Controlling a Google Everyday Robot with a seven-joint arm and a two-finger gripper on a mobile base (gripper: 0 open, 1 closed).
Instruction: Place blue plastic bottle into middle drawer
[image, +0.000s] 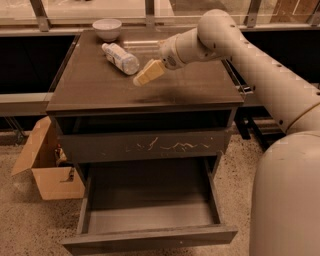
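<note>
Grey-brown and pulled far out toward you, the middle drawer (150, 241) is the nearest thing, low in the camera view, and you look down on its lighter grey floor. At your right the pale, rounded robot body (290, 200) fills the corner. On the speckled floor at the left, beside the cabinet, an open cardboard box (50, 180) stands. Above the open drawer you see the scratched drawer (145, 146), closed, with pale marks on its front. Further back is the dark cabinet top (100, 90). The arm (260, 65) reaches over it from the right, and the tan gripper (148, 73) hangs just above the surface, near the middle, pointing down and to the left. You cannot tell whether it is open or closed, and you see no object held by it. The blue plastic bottle (120, 58) lies on its side on the cabinet top, just beside the gripper tip on the far left side, cap toward the back. Behind it, at the back left corner, the white bowl (107, 29) sits upright.
</note>
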